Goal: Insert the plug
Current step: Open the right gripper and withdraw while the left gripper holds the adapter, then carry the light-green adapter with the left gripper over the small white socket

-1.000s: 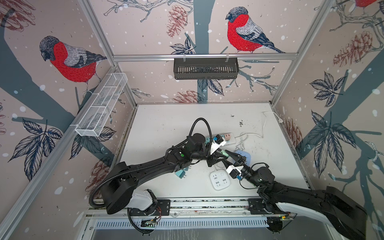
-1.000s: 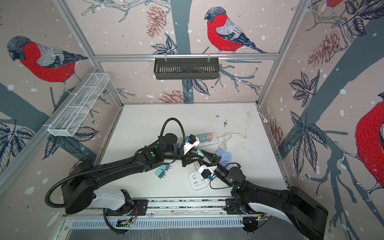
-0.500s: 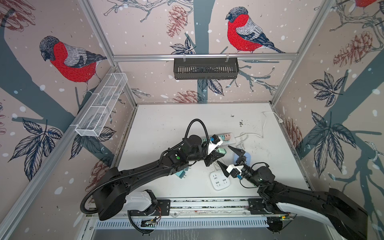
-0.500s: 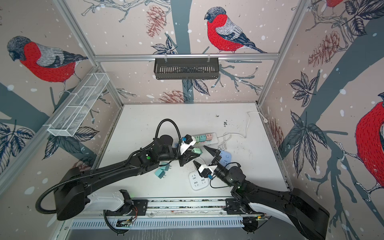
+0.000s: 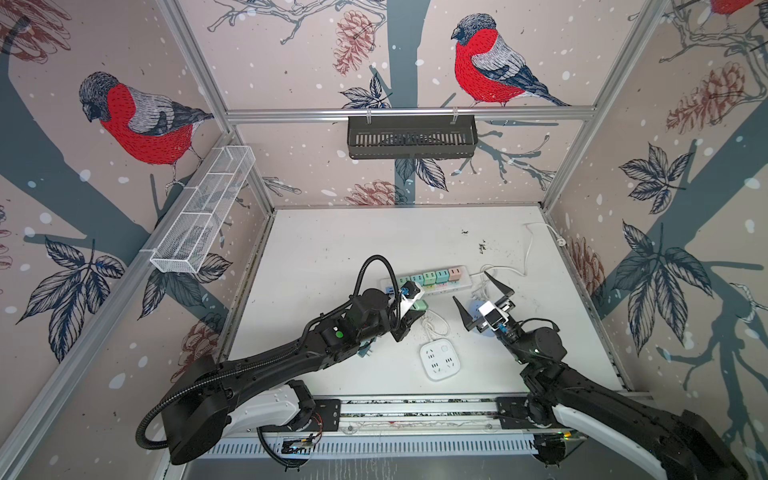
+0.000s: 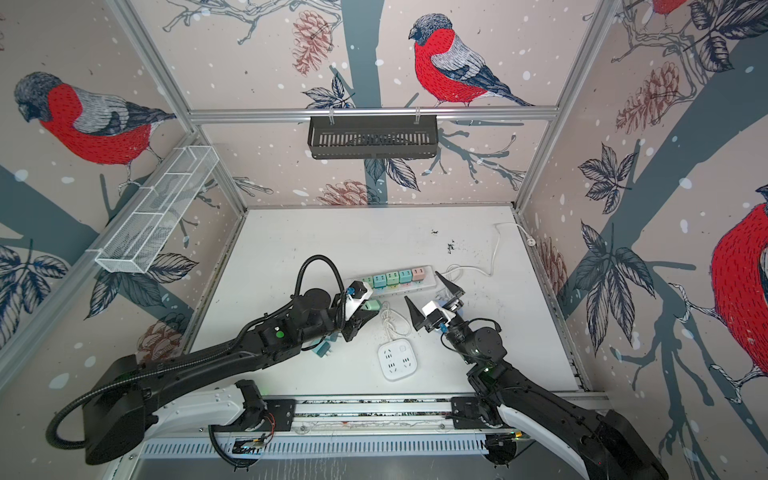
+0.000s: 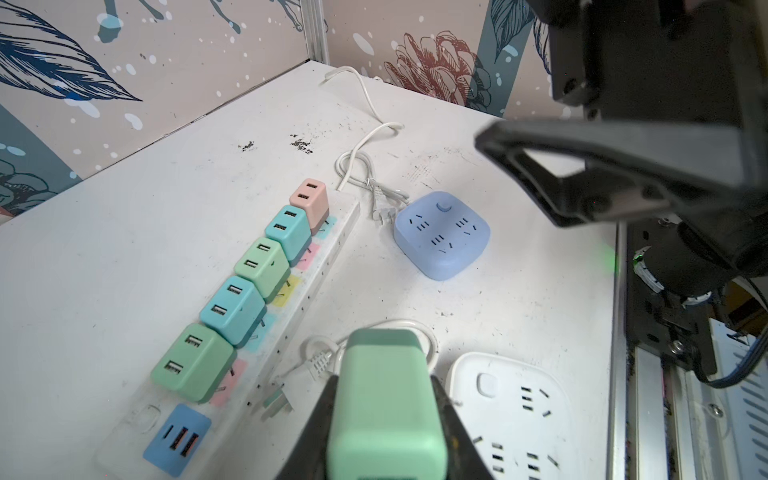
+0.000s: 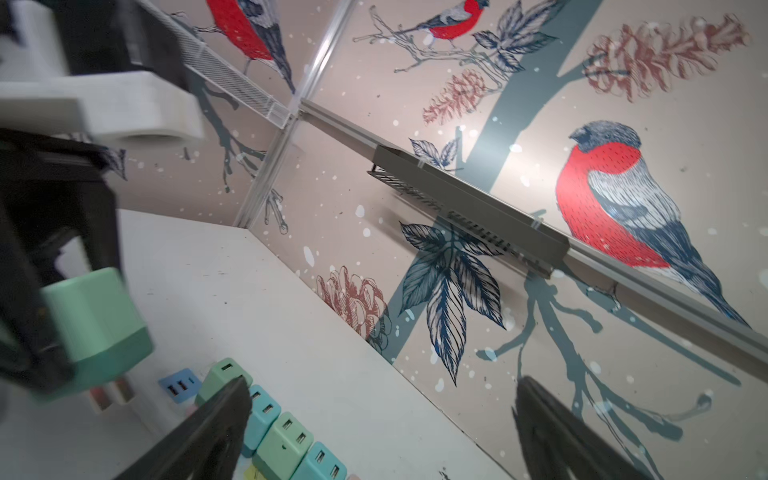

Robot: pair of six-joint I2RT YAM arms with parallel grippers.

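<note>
A mint-green plug (image 7: 386,407) sits between the black fingers of my left gripper (image 7: 384,384), which is shut on it. In both top views the plug (image 5: 420,306) (image 6: 371,306) hangs just in front of the near end of the white power strip (image 5: 464,283) (image 7: 332,249), where several pastel plugs stand in a row. My right gripper (image 5: 473,287) (image 8: 382,386) is open and holds nothing, to the right of the plug (image 8: 95,324) and apart from it.
A white square socket (image 5: 440,359) (image 7: 507,407) lies near the front edge. A blue square socket (image 7: 442,235) lies below the right gripper. A teal plug (image 5: 365,351) lies under the left arm. White cables (image 5: 528,249) trail to the back right.
The right gripper, earlier shut at the plug beside the left gripper, has opened and drawn back to the right. The left gripper keeps the plug and has pulled slightly to the left.
</note>
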